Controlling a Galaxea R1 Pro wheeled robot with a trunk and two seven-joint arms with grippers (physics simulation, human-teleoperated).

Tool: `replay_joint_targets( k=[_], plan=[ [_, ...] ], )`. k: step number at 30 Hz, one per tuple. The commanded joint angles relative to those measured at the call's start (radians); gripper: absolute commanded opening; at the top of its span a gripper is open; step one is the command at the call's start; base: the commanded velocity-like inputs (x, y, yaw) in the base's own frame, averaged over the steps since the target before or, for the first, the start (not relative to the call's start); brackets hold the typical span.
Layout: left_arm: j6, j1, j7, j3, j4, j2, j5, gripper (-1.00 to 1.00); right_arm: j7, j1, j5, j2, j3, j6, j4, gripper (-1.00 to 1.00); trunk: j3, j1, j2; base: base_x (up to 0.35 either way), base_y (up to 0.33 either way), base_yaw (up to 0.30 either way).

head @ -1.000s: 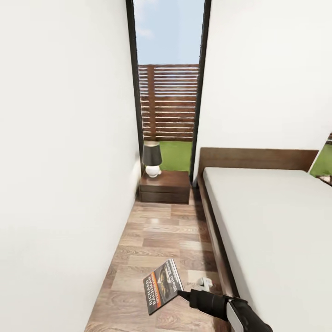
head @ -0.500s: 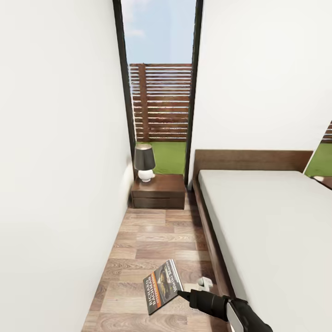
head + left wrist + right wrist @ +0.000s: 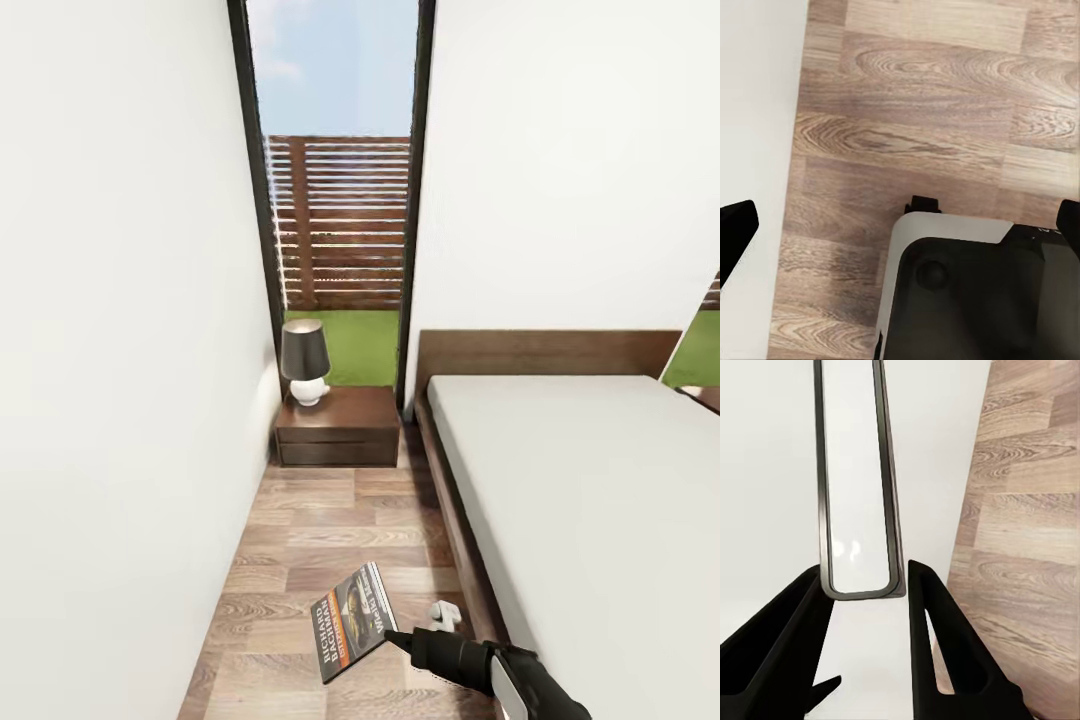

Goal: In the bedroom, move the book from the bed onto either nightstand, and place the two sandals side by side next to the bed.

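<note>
the whole head view is sliding compared with the earlier frames, so the camera is travelling: the nightstand (image 3: 338,426), the lamp (image 3: 304,360) on it and the tall dark-framed window (image 3: 335,190) are all sitting further toward 9 o'clock than a second ago, while the book (image 3: 352,620) and the right gripper (image 3: 392,636) are keeping the same place at the 6 o'clock edge, the arm staying as it was; the right gripper is pinching the book by its near edge, the cover tilting up over the wood-plank floor (image 3: 320,530) with the lettering facing the camera; in the right wrist view the right gripper's two dark fingers (image 3: 937,652) are standing close on either side of the thin book (image 3: 856,495), seen edge-on between them, clamped on it; the bed (image 3: 590,500) is lying at 3 o'clock, its off-white mattress bare, its dark headboard against the far wall; the nightstand is standing at 12 o'clock from the book, well apart from it, just beside the bed's head corner; in the left wrist view the left gripper (image 3: 900,221) is hanging over the floor and the robot's base (image 3: 979,289), its dark fingertips (image 3: 735,225) spread wide and holding nothing.
</note>
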Motion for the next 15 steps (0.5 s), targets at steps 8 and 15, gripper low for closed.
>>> replay_joint_targets(
  k=[8, 15],
  plan=[
    [-0.003, -0.001, 0.001, -0.009, 0.000, 0.000, 0.007, 1.00, 0.003, -0.001, -0.007, 0.001, -0.008, 0.011, -0.001, -1.00, -0.002, 0.001, -0.002, 0.340, 0.008, -0.003],
    [-0.003, -0.001, 0.001, -0.009, 0.000, 0.000, 0.007, 1.00, 0.003, -0.001, -0.008, 0.001, -0.009, 0.011, -0.001, -1.00, -0.002, 0.001, -0.002, 0.340, 0.001, -0.001]
  ],
)
